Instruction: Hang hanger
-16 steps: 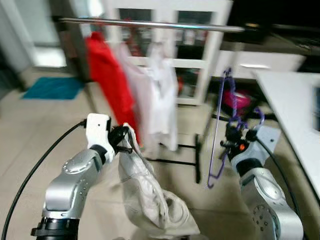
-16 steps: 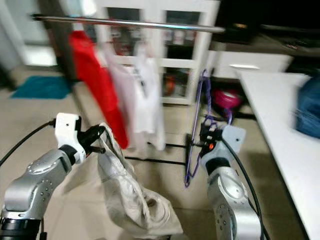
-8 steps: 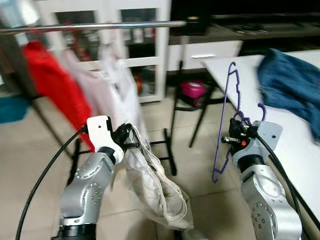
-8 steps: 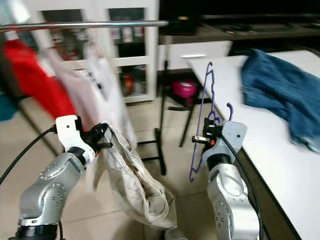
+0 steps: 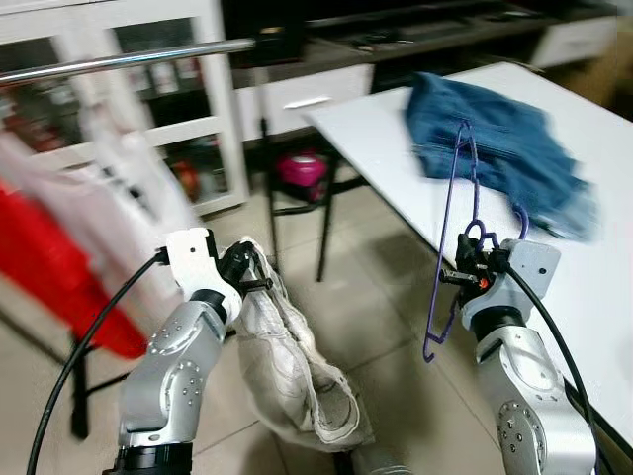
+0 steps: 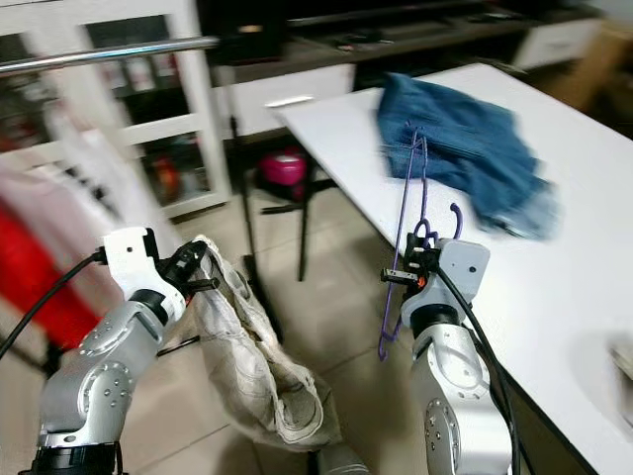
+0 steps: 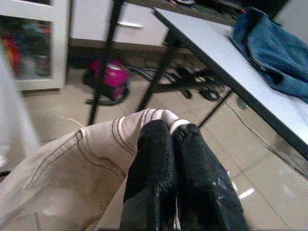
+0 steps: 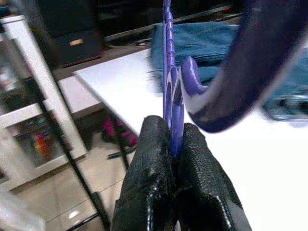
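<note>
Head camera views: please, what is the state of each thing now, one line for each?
Purple hanger: upright, clamped in right end effector.
Beige garment: hanging from left end effector.
Blue jeans: crumpled on white table.
Clothes rail: holding red and white clothes.
</note>
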Motion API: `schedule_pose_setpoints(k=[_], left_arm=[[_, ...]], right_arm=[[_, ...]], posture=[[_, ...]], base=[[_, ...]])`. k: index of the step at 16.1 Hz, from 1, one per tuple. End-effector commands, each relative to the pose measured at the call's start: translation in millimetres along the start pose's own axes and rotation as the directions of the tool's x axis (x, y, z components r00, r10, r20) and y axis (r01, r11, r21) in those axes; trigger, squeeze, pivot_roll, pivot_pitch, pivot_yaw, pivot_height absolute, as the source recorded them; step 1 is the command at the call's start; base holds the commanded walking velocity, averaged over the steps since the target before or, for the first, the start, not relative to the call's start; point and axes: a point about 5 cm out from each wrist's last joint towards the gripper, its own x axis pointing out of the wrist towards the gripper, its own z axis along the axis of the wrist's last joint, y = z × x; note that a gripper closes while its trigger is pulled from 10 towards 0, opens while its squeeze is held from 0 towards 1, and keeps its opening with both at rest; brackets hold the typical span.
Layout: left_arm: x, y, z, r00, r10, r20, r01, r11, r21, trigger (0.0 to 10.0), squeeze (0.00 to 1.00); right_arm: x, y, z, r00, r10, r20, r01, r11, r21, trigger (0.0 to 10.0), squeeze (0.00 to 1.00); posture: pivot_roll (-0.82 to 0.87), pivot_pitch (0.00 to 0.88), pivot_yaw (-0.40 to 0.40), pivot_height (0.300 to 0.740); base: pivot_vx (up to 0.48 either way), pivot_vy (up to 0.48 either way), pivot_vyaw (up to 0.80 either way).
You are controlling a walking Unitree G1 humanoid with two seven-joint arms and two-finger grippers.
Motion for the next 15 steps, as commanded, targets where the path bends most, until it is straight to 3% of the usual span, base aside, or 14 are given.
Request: schedule_pose_setpoints(k=[1,5,9,11,13,15], left_arm=[[-0.9,-5.0,8.3,0.999,-0.021,0.05,0.02,1.0,0.013,10.0,0.0],[0.1,-3.2,8.1,0.998,0.013,0.058,-0.011,1.0,-0.026,10.0,0.0],[0.6,-3.5,8.3,0.998,0.007,0.055,-0.007,1.0,-0.001,10.0,0.0],[-1.7,-8.2,7.7,0.997,-0.023,0.076,0.032,0.993,-0.112,10.0,0.0],[-1.5,-5.0,5.0,0.995,0.036,0.094,-0.026,0.994,-0.111,10.0,0.0],[-1.9,-6.4,2.4,0.996,0.034,0.083,-0.025,0.994,-0.108,10.0,0.0]], right_arm=[[-1.4,-1.4,0.3,1.0,-0.016,0.008,0.016,1.0,-0.006,10.0,0.0],[-2.4,-1.0,-2.4,1.0,-0.016,-0.01,0.016,0.999,-0.035,10.0,0.0],[-1.9,-0.7,-2.8,1.0,-0.016,-0.013,0.016,0.999,-0.045,10.0,0.0],[-1.6,0.2,-2.6,1.0,-0.012,-0.003,0.012,1.0,-0.028,10.0,0.0],[-1.2,-1.2,-2.1,1.0,-0.024,0.003,0.024,1.0,-0.016,10.0,0.0],[-1.3,-1.3,-2.2,1.0,-0.028,0.003,0.028,0.999,-0.02,10.0,0.0]], posture=[[-0.11,0.0,0.03,0.74],[-0.11,0.0,0.031,0.74],[-0.11,0.0,0.03,0.74],[-0.11,0.0,0.03,0.74],[-0.11,0.0,0.031,0.74],[-0.11,0.0,0.032,0.74]], base=[[0.0,0.0,-0.8],[0.0,0.0,-0.8],[0.0,0.0,-0.8],[0.0,0.0,-0.8],[0.0,0.0,-0.8],[0.0,0.0,-0.8]])
